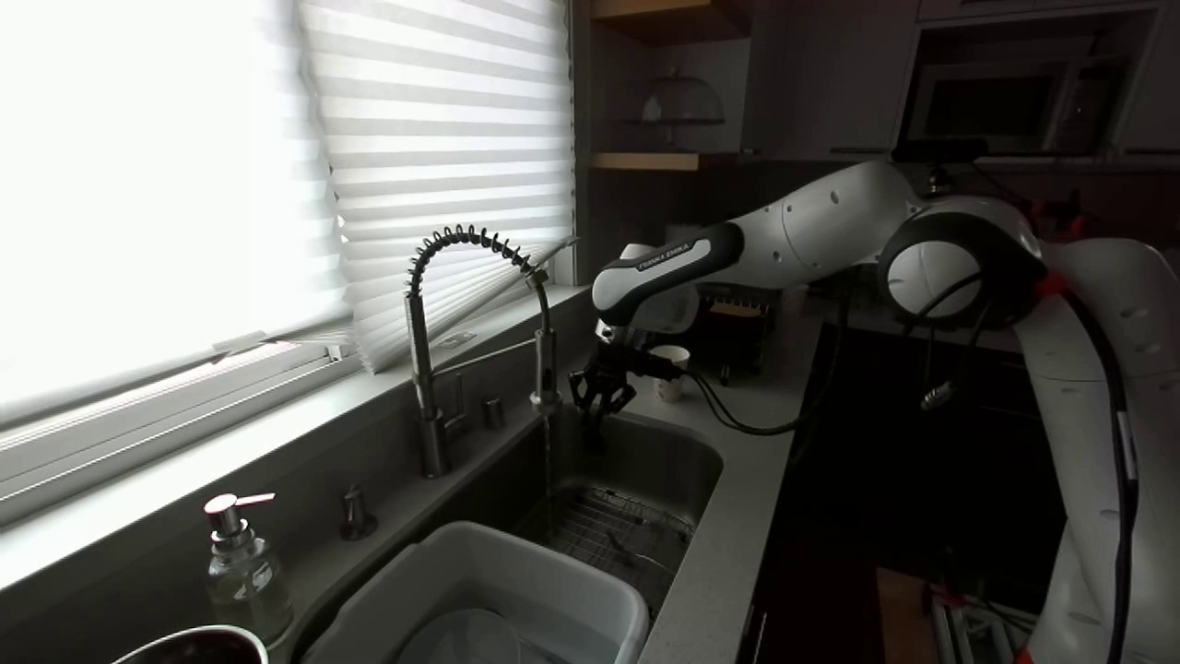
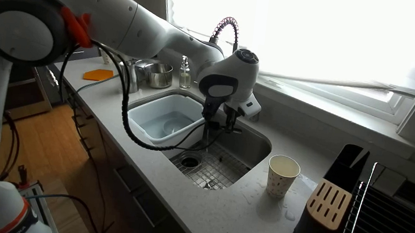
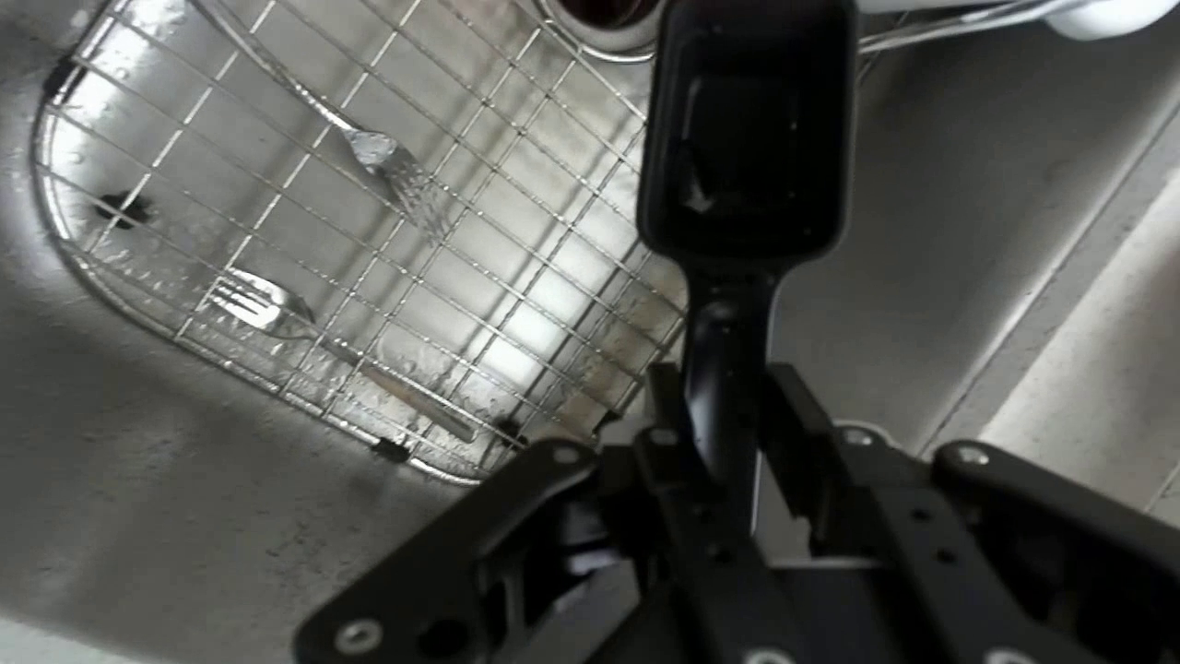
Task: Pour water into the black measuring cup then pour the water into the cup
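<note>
The black measuring cup point(image 3: 747, 120) shows in the wrist view as a small black scoop with a handle. My gripper point(image 3: 724, 392) is shut around its handle, the bowl pointing away from the fingers. A glint shows inside the bowl, but I cannot tell how much water it holds. In an exterior view my gripper point(image 1: 601, 392) hangs over the far end of the sink, right of the tap point(image 1: 546, 360). A thin stream of water point(image 1: 548, 461) falls from the tap. The cup point(image 2: 282, 174), pale and patterned, stands upright on the counter; it also shows behind the gripper point(image 1: 670, 378).
A grey-white tub point(image 2: 144, 135) with water fills part of the sink. A wire rack with forks point(image 3: 267, 309) lies on the sink bottom. A black knife block point(image 2: 320, 221) and dish rack point(image 2: 392, 228) stand beyond the cup. A soap bottle point(image 1: 247, 581) stands behind the sink.
</note>
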Controlling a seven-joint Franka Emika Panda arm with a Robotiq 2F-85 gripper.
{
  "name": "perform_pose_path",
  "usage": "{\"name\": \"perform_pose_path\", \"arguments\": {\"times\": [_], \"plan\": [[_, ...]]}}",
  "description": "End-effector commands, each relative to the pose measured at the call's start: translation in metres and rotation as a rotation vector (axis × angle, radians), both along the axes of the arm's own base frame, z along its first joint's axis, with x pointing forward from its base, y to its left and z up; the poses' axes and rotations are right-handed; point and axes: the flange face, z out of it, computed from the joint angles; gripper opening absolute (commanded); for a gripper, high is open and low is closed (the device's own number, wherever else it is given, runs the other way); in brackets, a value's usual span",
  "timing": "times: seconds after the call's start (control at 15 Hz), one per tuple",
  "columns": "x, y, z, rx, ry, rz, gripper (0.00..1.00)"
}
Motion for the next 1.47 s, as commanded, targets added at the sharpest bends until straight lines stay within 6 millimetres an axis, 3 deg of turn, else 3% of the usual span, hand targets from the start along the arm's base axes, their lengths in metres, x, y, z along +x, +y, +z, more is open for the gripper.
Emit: {"name": "perform_pose_path", "arguments": {"times": [0.0,0.87,1.4], "plan": [[0.012,0.008,-0.002,0.068,-0.054,0.035,0.06],[0.036,0.031,0.0,0.103,-0.012,-0.096,0.06],[0.04,0.032,-0.007,0.103,0.054,-0.199,0.06]]}}
